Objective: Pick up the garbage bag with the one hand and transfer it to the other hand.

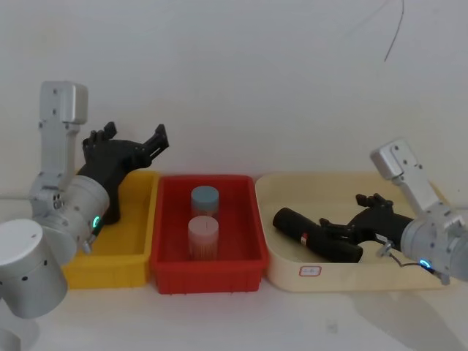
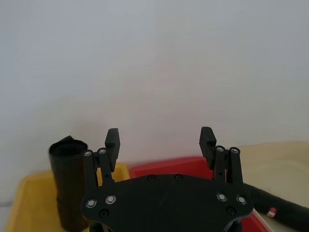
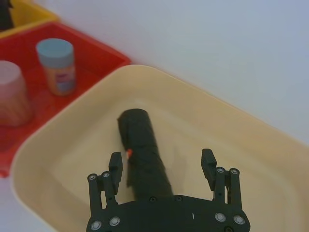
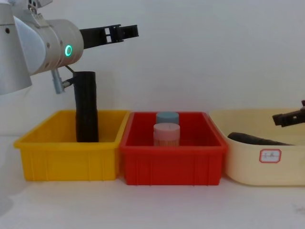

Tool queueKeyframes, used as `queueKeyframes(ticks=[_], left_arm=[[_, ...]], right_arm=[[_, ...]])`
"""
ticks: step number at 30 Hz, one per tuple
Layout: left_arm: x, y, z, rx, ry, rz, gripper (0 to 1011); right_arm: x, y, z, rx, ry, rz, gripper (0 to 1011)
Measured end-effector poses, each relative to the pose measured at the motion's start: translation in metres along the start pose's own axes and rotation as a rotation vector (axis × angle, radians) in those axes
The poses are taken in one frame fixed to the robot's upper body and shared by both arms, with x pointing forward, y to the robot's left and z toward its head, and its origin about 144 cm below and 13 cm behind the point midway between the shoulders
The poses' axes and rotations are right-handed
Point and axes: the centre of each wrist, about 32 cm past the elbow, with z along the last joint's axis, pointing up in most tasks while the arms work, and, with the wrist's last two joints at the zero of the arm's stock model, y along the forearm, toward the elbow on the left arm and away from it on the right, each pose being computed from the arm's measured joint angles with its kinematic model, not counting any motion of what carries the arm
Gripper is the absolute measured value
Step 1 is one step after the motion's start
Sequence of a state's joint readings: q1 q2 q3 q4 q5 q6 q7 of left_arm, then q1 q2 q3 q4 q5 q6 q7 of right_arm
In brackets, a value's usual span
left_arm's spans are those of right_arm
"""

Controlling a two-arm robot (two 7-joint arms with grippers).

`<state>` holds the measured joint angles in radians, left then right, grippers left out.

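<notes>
**Pickup pending: neither of the 2 grippers holds anything**

The garbage bag (image 1: 314,235) lies flat in the cream tub (image 1: 329,178). The right gripper (image 3: 162,159) hovers astride it, jaws wide. The left gripper (image 2: 161,137) is raised, jaws wide and empty. Next move, as judged: lower and close mid-roll.

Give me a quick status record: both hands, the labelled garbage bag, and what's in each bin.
left hand: open, empty, raised above the yellow bin
right hand: open, just above the garbage bag in the cream bin, not closed on it
garbage bag: lying flat, red label showing
yellow bin: plain black roll standing upright
red bin: blue-lidded jar behind pink-lidded jar
transfer: not started
</notes>
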<state>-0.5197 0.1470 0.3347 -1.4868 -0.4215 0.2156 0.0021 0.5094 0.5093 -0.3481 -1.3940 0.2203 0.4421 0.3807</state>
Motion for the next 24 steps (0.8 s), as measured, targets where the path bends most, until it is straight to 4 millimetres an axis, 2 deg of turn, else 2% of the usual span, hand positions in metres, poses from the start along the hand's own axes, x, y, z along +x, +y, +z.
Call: queueKeyframes(ticks=[14,24], left_arm=[[0.001,0.004,-0.001,-0.007,-0.013,0.051,1000],[0.001,0.005,-0.001,-0.009,-0.017,0.065,1000]], right_arm=[[-0.007,0.017,0.012,0.017,0.113,0.174,1000],[-0.019,0.031,0.037,0.014,0.160,0.298,1000]])
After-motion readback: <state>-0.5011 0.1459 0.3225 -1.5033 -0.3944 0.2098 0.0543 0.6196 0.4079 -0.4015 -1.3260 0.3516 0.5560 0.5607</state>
